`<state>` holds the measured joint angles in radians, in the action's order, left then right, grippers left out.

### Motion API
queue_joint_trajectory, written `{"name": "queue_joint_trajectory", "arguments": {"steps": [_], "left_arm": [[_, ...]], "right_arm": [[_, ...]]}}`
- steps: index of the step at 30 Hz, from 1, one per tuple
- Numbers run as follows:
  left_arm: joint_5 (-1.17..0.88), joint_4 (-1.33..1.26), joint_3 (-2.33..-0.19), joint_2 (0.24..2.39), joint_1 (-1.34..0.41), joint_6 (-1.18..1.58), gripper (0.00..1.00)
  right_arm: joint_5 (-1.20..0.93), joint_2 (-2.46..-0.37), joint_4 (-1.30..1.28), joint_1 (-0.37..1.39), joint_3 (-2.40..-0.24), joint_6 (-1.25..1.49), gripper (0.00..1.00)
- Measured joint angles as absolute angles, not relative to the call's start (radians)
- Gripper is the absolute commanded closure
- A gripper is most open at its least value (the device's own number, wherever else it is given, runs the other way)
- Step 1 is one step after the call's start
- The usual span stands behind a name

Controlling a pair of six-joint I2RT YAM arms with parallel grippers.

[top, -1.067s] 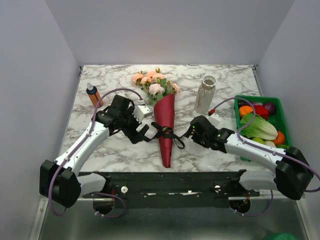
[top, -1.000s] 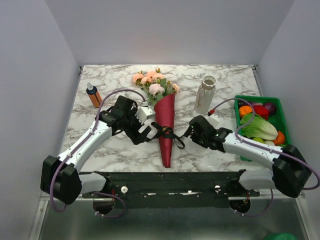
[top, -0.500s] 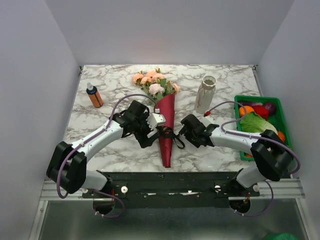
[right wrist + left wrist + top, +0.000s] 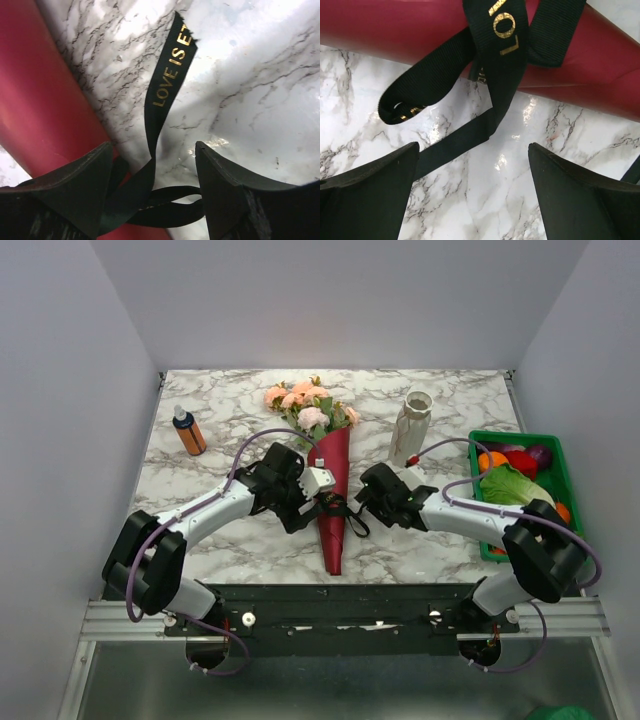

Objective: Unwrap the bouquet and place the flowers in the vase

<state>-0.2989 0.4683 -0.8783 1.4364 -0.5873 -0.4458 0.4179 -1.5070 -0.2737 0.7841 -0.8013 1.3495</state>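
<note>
— Nearest the arms?
— Pointed tip of the bouquet [image 4: 334,470], lying flat on the worktop [image 4: 260,545], dark red paper not yet opened.
— And the claws?
— Left claw [image 4: 472,160] spread as wide as possible, gripping nothing, straddling one tail of the black ribbon [image 4: 502,60]. Right claw [image 4: 152,152] parted too, empty, bracketing the other tail without touching it. Set that way, most likely, to pinch both ends and pull the bow loose.
— Farther back?
— Flowers [image 4: 305,405] poking from the wide end. Vase [image 4: 410,428] upright off to their right, apart from the paper, no stems in it yet.
— Anything hidden?
— Stems, wholly inside the wrap. Knot cut off in both wrist views; hard to say how tied. Gold lettering only partly readable.
</note>
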Motion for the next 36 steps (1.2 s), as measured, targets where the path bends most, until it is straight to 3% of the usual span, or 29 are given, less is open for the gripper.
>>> {"name": "queue_joint_trajectory", "arguments": {"steps": [12, 15, 22, 24, 27, 30, 31, 34, 36], "left_arm": [[-0.287, 0.43, -0.878, 1.446, -0.59, -0.445, 0.03], [-0.287, 0.428, -0.874, 1.449, -0.593, -0.445, 0.04], [-0.287, 0.411, -0.873, 1.474, -0.613, -0.442, 0.08], [-0.287, 0.404, -0.873, 1.489, -0.625, -0.442, 0.1], [-0.282, 0.392, -0.871, 1.511, -0.635, -0.44, 0.24], [-0.271, 0.379, -0.871, 1.521, -0.637, -0.437, 0.51], [-0.263, 0.369, -0.869, 1.523, -0.637, -0.437, 0.64], [-0.234, 0.326, -0.858, 1.524, -0.637, -0.43, 0.84], [-0.21, 0.292, -0.845, 1.524, -0.637, -0.42, 0.91]], "right_arm": [[0.374, -1.622, -0.232, 0.785, -0.853, 1.357, 0.46], [0.368, -1.623, -0.228, 0.784, -0.852, 1.367, 0.55], [0.361, -1.625, -0.218, 0.785, -0.839, 1.396, 0.85], [0.362, -1.625, -0.215, 0.784, -0.829, 1.401, 0.88], [0.363, -1.625, -0.21, 0.784, -0.806, 1.414, 0.92], [0.371, -1.607, -0.201, 0.785, -0.783, 1.424, 0.95], [0.375, -1.6, -0.202, 0.785, -0.775, 1.425, 0.97], [0.387, -1.573, -0.203, 0.784, -0.747, 1.43, 0.99], [0.398, -1.557, -0.204, 0.784, -0.733, 1.433, 0.99]]}}
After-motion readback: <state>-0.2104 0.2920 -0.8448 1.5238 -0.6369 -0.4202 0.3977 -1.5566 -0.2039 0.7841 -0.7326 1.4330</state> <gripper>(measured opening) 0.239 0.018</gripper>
